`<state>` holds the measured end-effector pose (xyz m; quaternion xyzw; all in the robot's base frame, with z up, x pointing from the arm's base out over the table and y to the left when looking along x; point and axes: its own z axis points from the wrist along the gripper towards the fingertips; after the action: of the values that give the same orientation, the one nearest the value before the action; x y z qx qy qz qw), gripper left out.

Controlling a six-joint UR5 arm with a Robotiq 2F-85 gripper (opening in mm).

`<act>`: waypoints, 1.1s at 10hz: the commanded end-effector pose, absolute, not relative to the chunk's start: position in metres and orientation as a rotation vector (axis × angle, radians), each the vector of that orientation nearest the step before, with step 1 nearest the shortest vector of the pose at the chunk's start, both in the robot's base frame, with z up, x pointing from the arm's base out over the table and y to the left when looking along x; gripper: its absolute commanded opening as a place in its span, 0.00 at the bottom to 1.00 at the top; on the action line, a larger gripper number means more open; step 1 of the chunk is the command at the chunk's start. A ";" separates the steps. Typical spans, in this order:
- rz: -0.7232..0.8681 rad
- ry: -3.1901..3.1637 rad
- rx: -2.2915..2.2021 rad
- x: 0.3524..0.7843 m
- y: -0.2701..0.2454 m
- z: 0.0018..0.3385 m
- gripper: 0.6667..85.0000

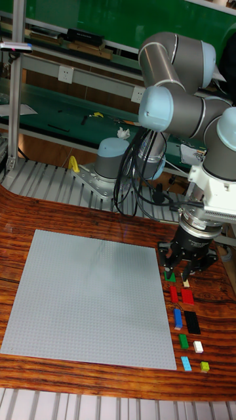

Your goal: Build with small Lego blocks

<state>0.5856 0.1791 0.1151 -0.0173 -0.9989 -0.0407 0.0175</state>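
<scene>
A large grey baseplate (92, 298) lies flat on the wooden table. To its right, small Lego blocks sit in two short columns: a green one (172, 278), a cream one (186, 283), two red ones (174, 293) (188, 296), a blue one (177, 317), a black one (193, 321), another green (183, 340), a white one (198, 346), a light blue one (187, 363) and a yellow-green one (205, 367). My gripper (177, 270) hangs point-down just above the top of these columns, over the green and cream blocks. Its fingers are spread, with nothing between them.
The arm's base (108, 164) stands on the metal bench behind the table, with cables (131, 184) trailing beside it. The table's right edge (229, 275) runs close to the block columns. Shelving with tools fills the background.
</scene>
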 end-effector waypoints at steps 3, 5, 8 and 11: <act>-0.209 -3.093 0.048 0.583 0.200 0.114 0.67; -0.202 -3.100 0.028 0.585 0.199 0.114 0.70; -0.237 -3.127 -0.017 0.596 0.210 0.107 0.70; -0.225 -3.146 -0.073 0.609 0.224 0.086 0.71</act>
<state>0.5980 0.2098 0.0982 -0.0077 -0.9979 -0.0637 0.0027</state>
